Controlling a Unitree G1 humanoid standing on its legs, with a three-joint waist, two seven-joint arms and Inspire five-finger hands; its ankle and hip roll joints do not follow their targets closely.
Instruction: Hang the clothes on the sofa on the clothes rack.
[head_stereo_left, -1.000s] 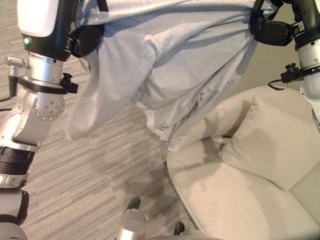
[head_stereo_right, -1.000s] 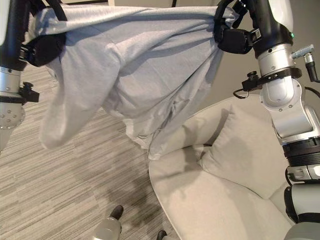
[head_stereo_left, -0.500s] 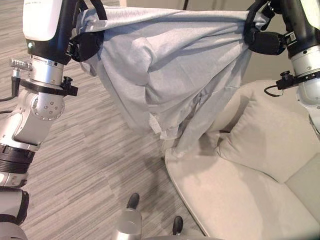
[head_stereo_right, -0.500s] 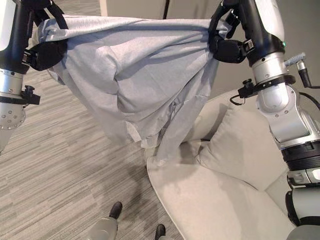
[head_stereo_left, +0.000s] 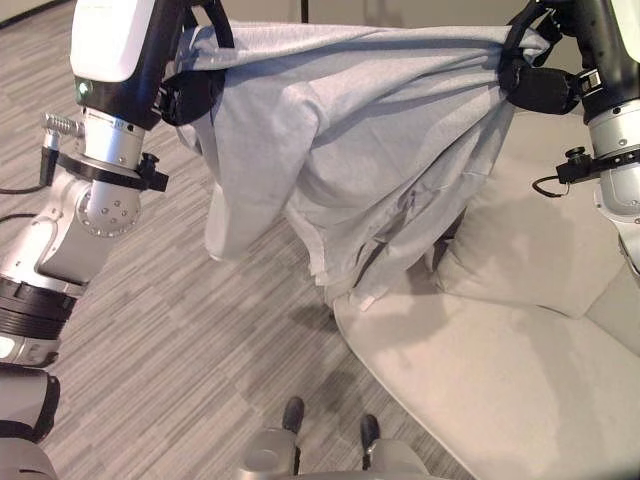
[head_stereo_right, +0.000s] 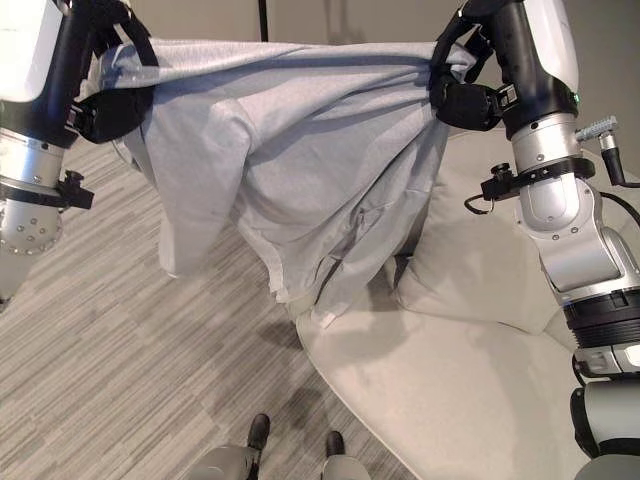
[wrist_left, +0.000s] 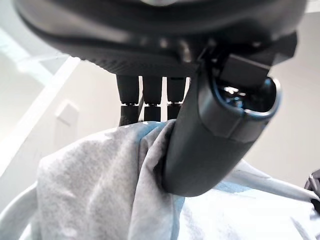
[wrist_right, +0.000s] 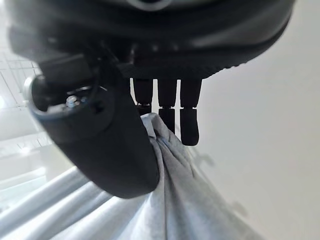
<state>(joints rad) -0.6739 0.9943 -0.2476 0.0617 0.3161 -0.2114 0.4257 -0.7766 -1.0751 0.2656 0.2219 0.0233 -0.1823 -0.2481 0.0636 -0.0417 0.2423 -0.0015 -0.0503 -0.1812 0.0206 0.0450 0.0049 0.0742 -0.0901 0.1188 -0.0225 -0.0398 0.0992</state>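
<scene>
A light grey garment (head_stereo_left: 350, 140) hangs stretched between my two raised hands, high above the floor and the sofa's front edge. My left hand (head_stereo_left: 190, 90) pinches its left top corner; the left wrist view shows thumb and fingers (wrist_left: 145, 100) closed on bunched grey cloth (wrist_left: 100, 190). My right hand (head_stereo_right: 465, 100) grips the right top corner, the cloth (wrist_right: 170, 200) caught between thumb and fingers (wrist_right: 170, 115). A sleeve (head_stereo_left: 240, 200) dangles on the left, and the hem (head_stereo_right: 320, 300) droops to just above the beige sofa (head_stereo_left: 500, 370).
The beige sofa fills the lower right, with a cushion (head_stereo_right: 480, 270) against its back. Striped grey carpet (head_stereo_left: 180, 330) covers the floor to the left. A pale wall (head_stereo_right: 330, 20) stands beyond the garment.
The garment has swung: the left sleeve hung far left, tucked inward, now dangles again. More of the wall shows above. Both hands keep their hold.
</scene>
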